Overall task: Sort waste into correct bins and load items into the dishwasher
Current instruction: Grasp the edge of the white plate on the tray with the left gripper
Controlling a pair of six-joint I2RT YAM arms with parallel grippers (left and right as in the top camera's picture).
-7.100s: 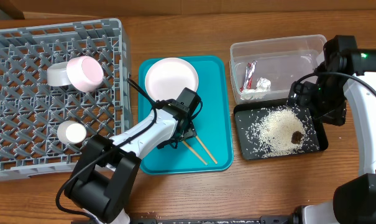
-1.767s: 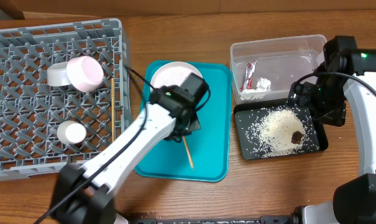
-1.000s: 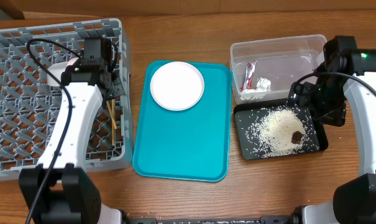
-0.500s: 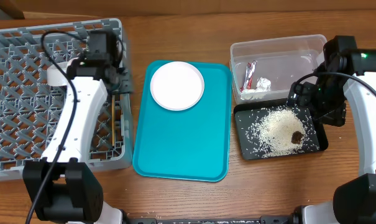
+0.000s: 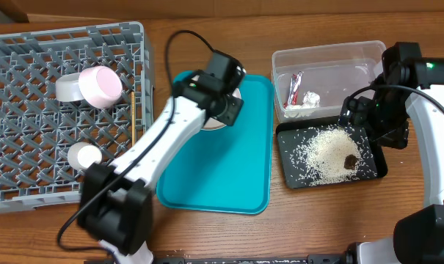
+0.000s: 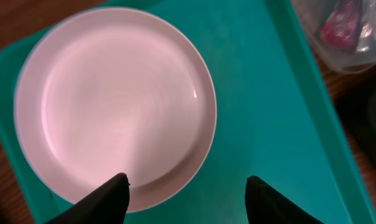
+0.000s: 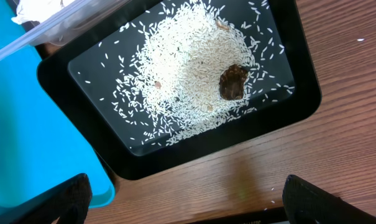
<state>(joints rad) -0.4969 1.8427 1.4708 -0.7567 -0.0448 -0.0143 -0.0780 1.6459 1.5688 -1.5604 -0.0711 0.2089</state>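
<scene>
The round white plate (image 6: pixel 113 106) lies at the far end of the teal tray (image 5: pixel 222 169). My left gripper (image 6: pixel 188 182) hovers over it, open and empty, with one fingertip above the plate's rim and the other above the tray. In the grey dish rack (image 5: pixel 31 51) are the pink bowl (image 5: pixel 100 84), the grey bowl (image 5: pixel 67 88), the white cup (image 5: pixel 84 155) and the chopsticks (image 5: pixel 132 110) at its right edge. My right gripper (image 7: pixel 188 186) stands wide open and empty above the table, beside the black tray (image 7: pixel 299 74) with rice (image 7: pixel 188 68) and a brown scrap (image 7: pixel 234 81).
The clear tub (image 5: pixel 361 55) at the back right holds the red-and-silver wrapper (image 5: pixel 295 86) and the crumpled napkin (image 5: pixel 310 99). The black tray sits just in front of it. My left arm stretches across the rack's right edge and the teal tray.
My left arm swung right from the rack's right edge to above the plate. Its gripper closed a little and left the chopsticks in the rack. The right arm has not moved.
</scene>
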